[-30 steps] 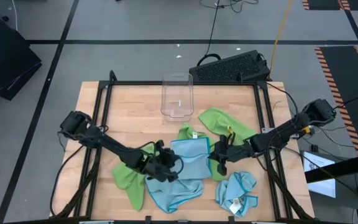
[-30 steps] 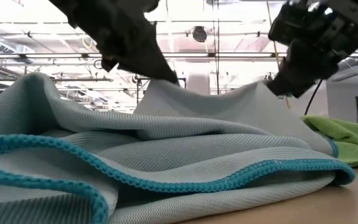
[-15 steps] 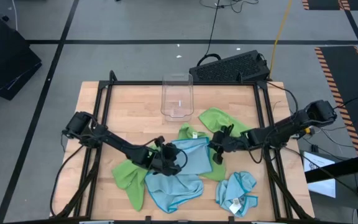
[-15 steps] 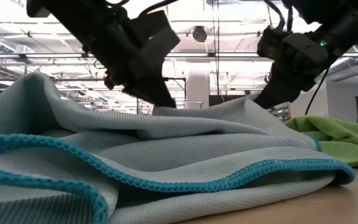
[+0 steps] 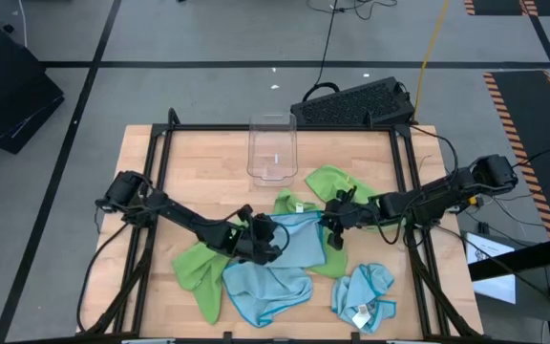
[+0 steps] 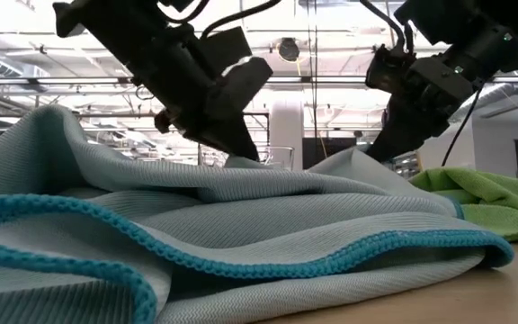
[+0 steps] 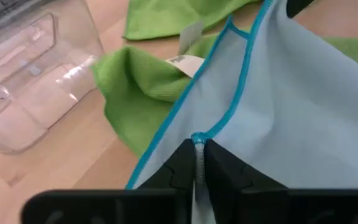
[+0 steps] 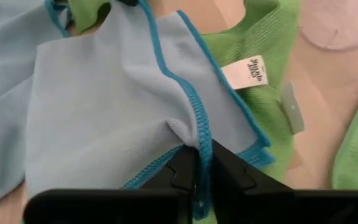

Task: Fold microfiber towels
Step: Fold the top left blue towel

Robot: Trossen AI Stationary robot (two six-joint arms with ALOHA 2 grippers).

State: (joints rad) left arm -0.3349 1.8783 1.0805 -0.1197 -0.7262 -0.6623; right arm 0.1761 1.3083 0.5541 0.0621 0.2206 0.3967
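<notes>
Left end effector (image 5: 264, 233) and right end effector (image 5: 332, 219) each pinch the teal hem of one light blue towel (image 5: 292, 241); soft, limp cloth, best gripped at corners.

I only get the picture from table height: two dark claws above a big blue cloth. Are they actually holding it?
Observer: Yes. The left gripper pinches the light blue towel at its teal hem.
Operator: And the other claw?
Observer: The right gripper clamps the hem on the opposite side.
Operator: Any other cloths about?
Observer: A crumpled blue towel lies at the table's near right corner.
</notes>
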